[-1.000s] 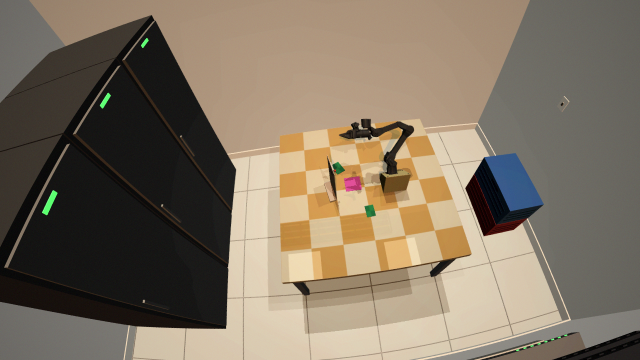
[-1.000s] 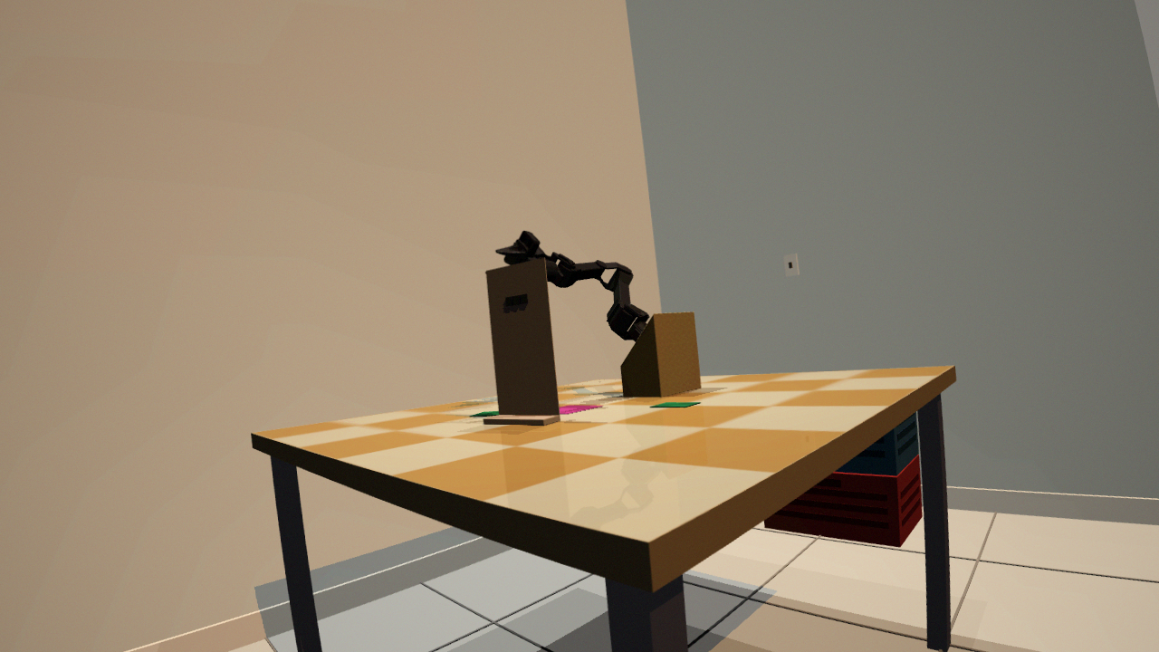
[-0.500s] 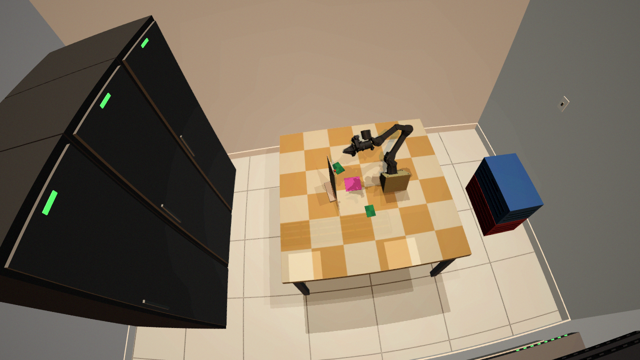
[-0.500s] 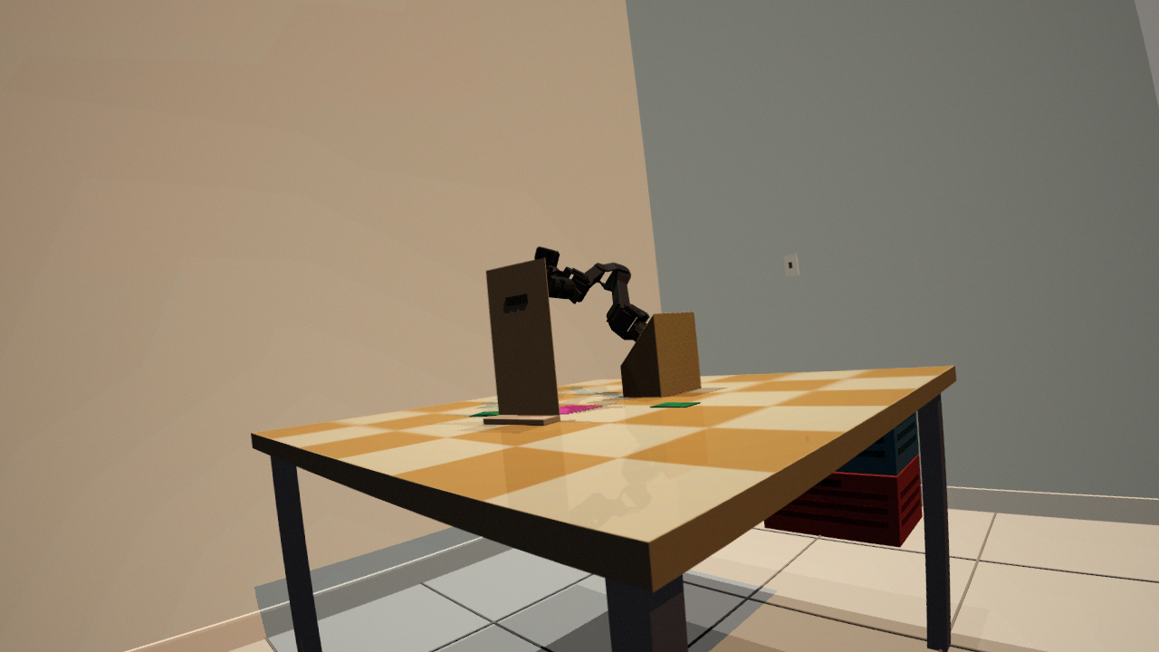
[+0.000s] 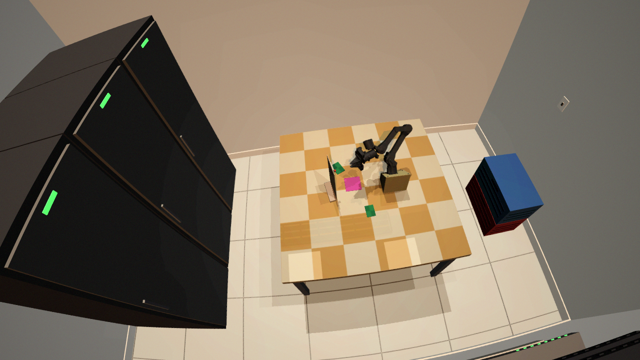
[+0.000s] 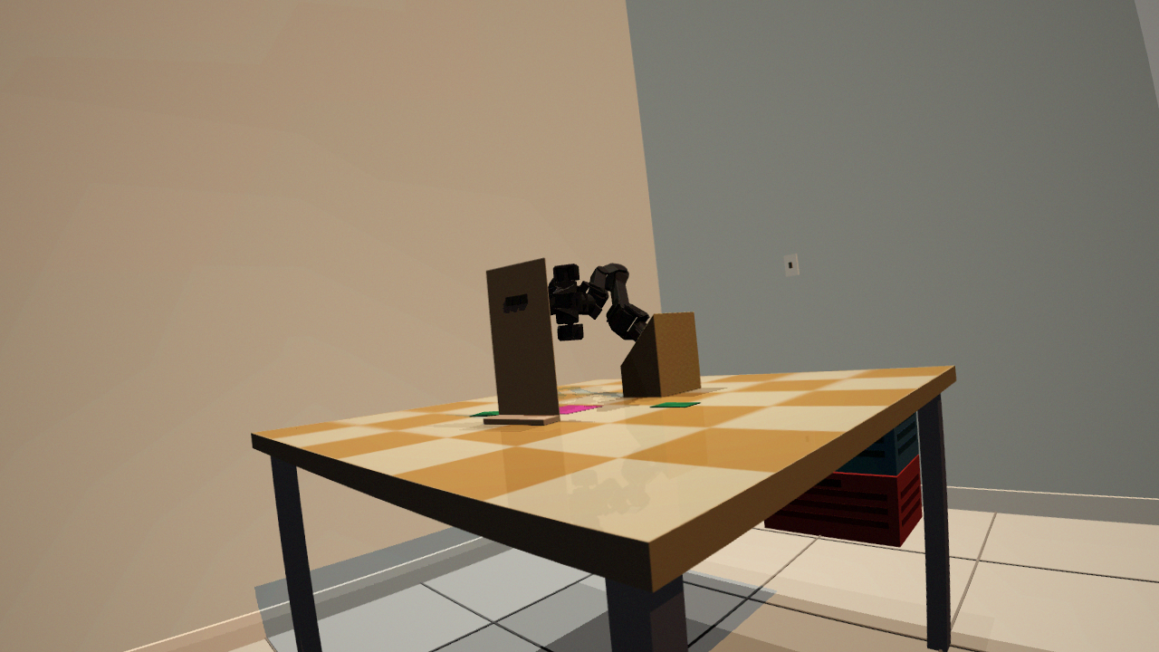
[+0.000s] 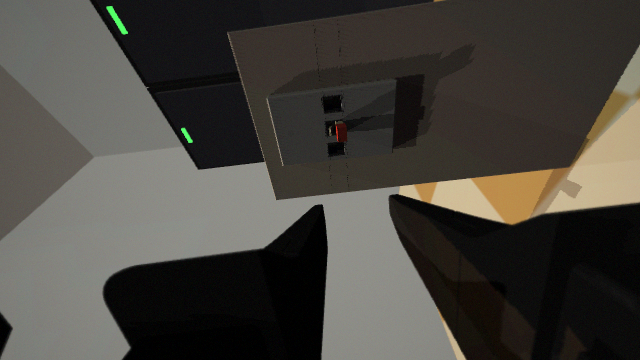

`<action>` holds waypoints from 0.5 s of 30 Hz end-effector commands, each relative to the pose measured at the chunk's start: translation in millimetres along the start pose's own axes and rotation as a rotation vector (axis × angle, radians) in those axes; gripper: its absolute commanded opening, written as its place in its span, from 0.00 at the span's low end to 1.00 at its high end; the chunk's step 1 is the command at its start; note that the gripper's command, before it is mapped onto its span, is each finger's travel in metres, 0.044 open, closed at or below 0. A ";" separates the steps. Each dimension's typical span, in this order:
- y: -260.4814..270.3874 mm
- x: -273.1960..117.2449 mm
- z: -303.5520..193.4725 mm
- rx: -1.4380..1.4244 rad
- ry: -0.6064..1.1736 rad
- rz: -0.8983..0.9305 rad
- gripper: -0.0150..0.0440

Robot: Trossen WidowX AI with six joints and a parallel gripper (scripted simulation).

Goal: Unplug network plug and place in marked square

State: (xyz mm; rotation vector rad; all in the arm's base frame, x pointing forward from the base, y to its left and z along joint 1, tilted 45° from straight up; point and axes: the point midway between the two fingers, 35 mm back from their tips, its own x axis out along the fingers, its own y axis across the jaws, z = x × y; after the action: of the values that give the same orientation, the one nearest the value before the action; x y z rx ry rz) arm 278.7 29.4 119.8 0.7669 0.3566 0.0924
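The plug (image 7: 341,132) (image 5: 334,171) shows as a small red piece at the middle opening of the grey socket block (image 7: 299,127) on the upright panel (image 7: 510,115) (image 5: 331,178) (image 6: 524,364). Its thin tab cannot be made out clearly. My gripper (image 7: 356,208) (image 5: 353,165) is partly open with nothing between its fingers. It is held above the table, on the robot's side of the panel and away from the plug. In the wrist view the fingertips show below the panel's edge. A magenta square (image 5: 352,184) (image 6: 579,409) lies flat on the table in front of the panel.
One green patch (image 5: 338,168) (image 6: 484,414) lies close to the panel, another (image 5: 370,210) (image 6: 675,404) lies on the table beyond the magenta square. The arm stands on a brown wedge base (image 5: 395,181) (image 6: 679,357). A dark cabinet (image 5: 147,179) stands beyond the table.
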 end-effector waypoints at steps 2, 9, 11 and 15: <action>-3.0 -0.6 -5.7 0.027 0.013 0.000 0.52; -1.1 11.5 -0.3 0.027 0.013 0.001 0.52; -0.8 15.6 1.2 0.027 0.012 0.001 0.52; -0.4 24.1 3.8 0.027 0.012 0.001 0.52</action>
State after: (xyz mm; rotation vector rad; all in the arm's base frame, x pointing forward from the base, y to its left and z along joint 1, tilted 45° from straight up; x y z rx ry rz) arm 295.4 31.6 113.9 0.7886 0.3737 0.0940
